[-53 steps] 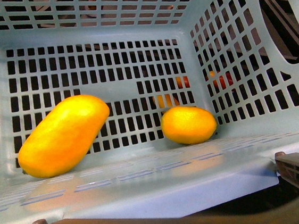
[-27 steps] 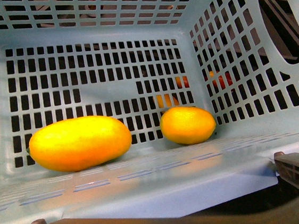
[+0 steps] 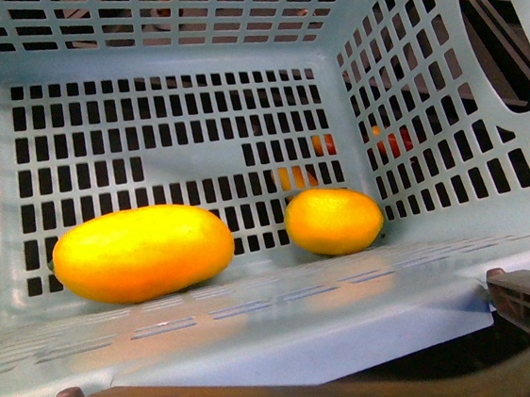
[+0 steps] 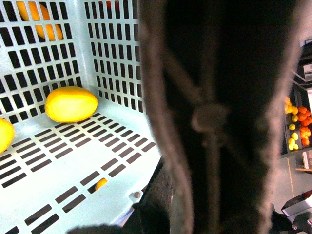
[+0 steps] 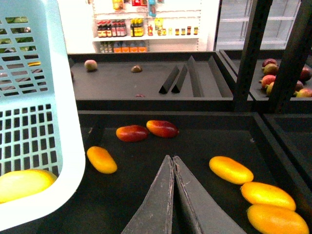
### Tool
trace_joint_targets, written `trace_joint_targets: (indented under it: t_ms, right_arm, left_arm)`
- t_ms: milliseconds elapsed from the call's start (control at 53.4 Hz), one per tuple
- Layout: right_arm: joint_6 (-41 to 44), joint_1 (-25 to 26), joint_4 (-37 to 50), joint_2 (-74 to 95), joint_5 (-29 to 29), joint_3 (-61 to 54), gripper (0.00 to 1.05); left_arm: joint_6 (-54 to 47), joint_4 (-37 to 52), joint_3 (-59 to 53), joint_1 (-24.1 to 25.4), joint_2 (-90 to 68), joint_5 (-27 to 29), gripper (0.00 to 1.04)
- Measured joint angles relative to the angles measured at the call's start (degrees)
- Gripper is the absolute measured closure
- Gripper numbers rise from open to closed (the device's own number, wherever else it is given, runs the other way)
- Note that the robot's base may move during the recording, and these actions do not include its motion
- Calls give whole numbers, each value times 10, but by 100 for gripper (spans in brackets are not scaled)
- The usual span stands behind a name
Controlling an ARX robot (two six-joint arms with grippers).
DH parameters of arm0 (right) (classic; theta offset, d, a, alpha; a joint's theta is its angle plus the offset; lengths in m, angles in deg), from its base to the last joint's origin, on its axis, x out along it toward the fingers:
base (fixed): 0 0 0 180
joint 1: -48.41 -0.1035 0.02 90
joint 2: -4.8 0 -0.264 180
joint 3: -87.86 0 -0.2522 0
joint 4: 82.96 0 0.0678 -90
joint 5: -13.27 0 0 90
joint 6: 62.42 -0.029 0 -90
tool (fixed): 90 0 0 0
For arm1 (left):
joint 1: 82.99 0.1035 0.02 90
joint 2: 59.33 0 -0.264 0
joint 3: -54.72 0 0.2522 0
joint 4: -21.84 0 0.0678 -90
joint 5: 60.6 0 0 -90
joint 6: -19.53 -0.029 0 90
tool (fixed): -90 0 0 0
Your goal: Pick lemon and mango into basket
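We judge the task done: the smooth oval lemon (image 3: 334, 221) and longer yellow mango (image 3: 143, 252) lie in the light teal slotted plastic basket (image 3: 216, 32), our right tool (image 5: 173, 163) clenched empty, the left tool's state untellable.

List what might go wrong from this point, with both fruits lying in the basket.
1. The long mango and the rounder lemon lie loose on the slotted floor of the basket; a jolt or tilt may roll them.
2. The right claw is shut and empty above a dark shelf holding more fruit; it might pick up an extra one.
3. The left wrist view is largely blocked by a dark blurred shape, hiding that claw.
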Motion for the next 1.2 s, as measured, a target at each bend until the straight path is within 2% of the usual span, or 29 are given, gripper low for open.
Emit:
trace_joint_targets:
  t_ms: [394, 487, 806, 993, 1199]
  right_arm:
    - [0, 0, -56, -56, 0, 0, 103]
    - [0, 0, -149, -135, 0, 0, 103]
    - [0, 0, -156, -153, 0, 0, 103]
    - [1, 0, -156, -153, 0, 0, 70]
    - [1, 0, -156, -153, 0, 0, 44]
  left_arm:
    - [0, 0, 0, 0, 0, 0, 100]
    - [0, 0, 0, 0, 0, 0, 100]
    - [0, 0, 0, 0, 0, 0, 100]
    - [0, 0, 0, 0, 0, 0, 100]
    - [0, 0, 0, 0, 0, 0, 100]
